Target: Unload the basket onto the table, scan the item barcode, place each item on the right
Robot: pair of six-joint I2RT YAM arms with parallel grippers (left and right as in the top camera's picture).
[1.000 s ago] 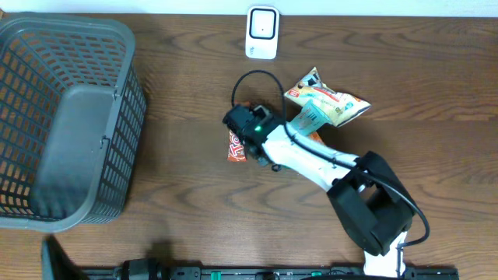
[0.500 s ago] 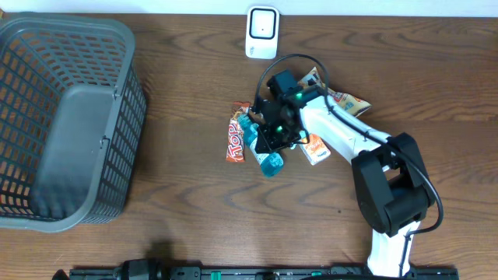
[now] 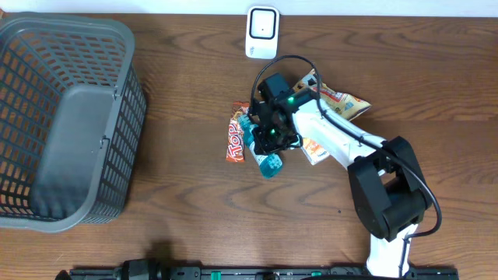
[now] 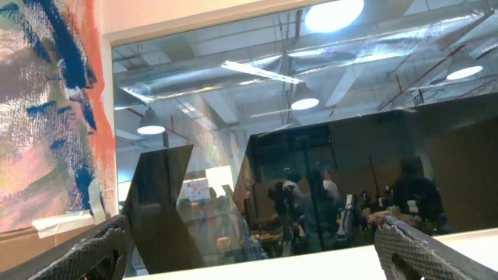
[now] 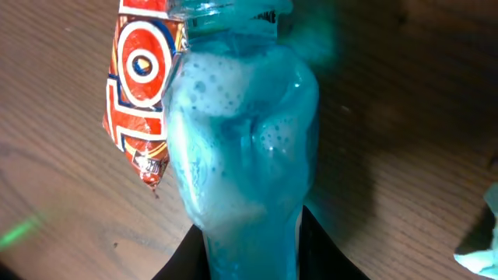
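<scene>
overhead: blue bottle (image 3: 270, 162) is gripped by right claw (image 3: 268, 146) at mid-counter (image 3: 187, 202), beside orange wrapper (image 3: 234, 141) | left wrist: left claw (image 4: 253, 249) is seen spread wide, nothing held | right wrist: bottle (image 5: 241, 148) is clamped between dark fingers (image 5: 183, 266), wrapper (image 5: 140, 85) alongside

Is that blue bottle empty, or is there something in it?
The bottle is not empty: bubbly blue liquid shows through its wall. How full, cannot tell.

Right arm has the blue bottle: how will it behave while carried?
The bottle looks partly full of foamy liquid, so it is probably heavyish and will slosh if swung. Its smooth, curved plastic may slip in the right gripper, which pinches a narrow part. Laid down, it would likely roll.
</scene>
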